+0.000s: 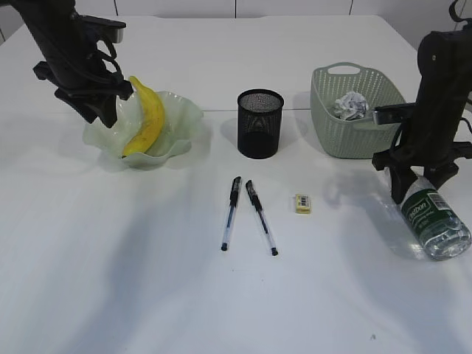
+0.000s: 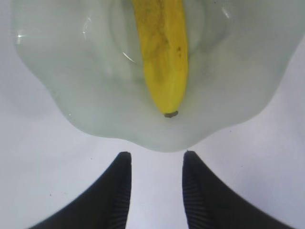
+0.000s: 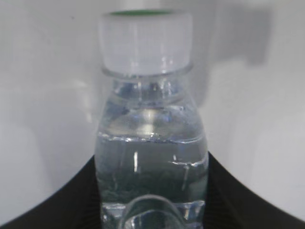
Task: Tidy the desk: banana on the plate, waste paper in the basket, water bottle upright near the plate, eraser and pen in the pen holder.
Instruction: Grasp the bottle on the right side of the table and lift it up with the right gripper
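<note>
At the frame's lower right, the water bottle [image 1: 435, 221] lies on the bench, cap end under the right tool [image 1: 408, 190], which seems clamped around its shoulder. The left tool [image 2: 155, 164] stands apart, empty.
</note>
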`<action>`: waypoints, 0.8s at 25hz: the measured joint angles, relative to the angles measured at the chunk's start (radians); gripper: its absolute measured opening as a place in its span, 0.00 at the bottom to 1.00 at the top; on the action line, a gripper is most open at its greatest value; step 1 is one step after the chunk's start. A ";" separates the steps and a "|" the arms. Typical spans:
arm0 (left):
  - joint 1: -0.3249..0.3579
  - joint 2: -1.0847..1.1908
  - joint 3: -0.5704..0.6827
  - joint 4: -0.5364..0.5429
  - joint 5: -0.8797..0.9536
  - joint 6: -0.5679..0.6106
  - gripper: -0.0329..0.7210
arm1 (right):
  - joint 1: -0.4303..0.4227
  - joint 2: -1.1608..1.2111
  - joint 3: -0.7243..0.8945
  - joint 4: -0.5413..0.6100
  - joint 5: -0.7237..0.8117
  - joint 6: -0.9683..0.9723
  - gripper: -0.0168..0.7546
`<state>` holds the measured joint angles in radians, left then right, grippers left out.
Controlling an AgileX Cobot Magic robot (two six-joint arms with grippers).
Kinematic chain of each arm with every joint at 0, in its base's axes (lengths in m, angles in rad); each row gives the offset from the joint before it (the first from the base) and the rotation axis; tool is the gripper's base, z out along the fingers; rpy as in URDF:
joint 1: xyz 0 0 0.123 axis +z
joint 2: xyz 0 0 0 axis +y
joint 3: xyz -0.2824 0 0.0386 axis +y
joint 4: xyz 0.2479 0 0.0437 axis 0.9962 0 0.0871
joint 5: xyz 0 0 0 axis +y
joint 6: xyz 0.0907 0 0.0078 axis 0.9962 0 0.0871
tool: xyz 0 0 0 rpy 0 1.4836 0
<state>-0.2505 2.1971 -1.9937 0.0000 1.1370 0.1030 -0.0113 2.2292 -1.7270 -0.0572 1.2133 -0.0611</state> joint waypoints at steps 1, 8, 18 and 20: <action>0.000 0.000 0.000 0.000 0.002 0.000 0.37 | 0.000 0.002 -0.013 0.004 0.000 0.000 0.49; 0.000 0.000 0.000 0.000 0.006 0.000 0.37 | 0.000 0.002 -0.095 0.081 -0.004 0.000 0.49; 0.000 0.000 0.000 0.000 0.007 0.000 0.37 | 0.000 -0.043 -0.103 0.113 -0.002 0.000 0.49; 0.000 0.000 0.000 0.000 0.007 0.000 0.37 | 0.000 -0.058 -0.103 0.113 0.000 0.000 0.49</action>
<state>-0.2505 2.1971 -1.9937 0.0000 1.1444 0.1030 -0.0113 2.1709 -1.8299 0.0555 1.2129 -0.0611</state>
